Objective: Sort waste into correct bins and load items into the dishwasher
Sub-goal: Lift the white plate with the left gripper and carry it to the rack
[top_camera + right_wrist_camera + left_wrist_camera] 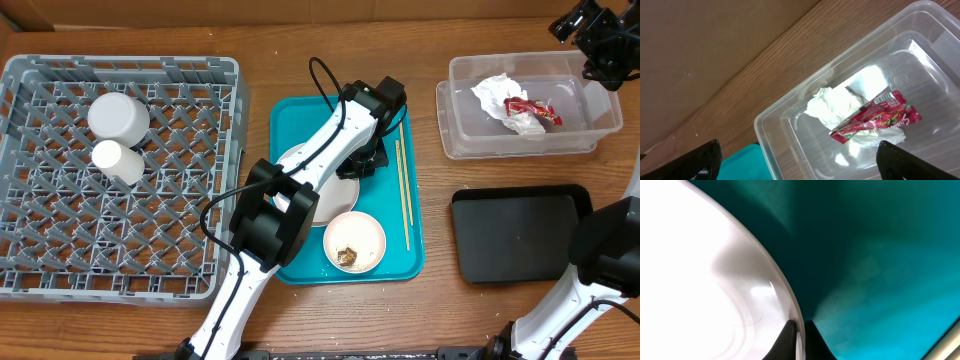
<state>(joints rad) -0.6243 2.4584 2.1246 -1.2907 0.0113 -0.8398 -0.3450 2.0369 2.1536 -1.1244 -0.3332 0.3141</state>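
Observation:
My left gripper (362, 160) is down on the teal tray (300, 118), shut on the rim of the white plate (330, 200); the left wrist view shows its fingers (799, 330) pinching the plate's rim (715, 280). A small white bowl (354, 242) with brown scraps sits at the tray's front. The chopsticks (402, 195) lie along the tray's right side. The clear tub (460, 130) holds the crumpled napkin (492, 92) and the red wrapper (527, 110), also in the right wrist view (875, 117). My right gripper (600, 40) is open and empty above the tub's right end. The black tray (520, 235) is bare.
The grey dish rack (60, 230) at the left holds a white cup (118, 117) and a smaller white cup (117, 162). A cardboard wall runs along the table's back edge (715, 40).

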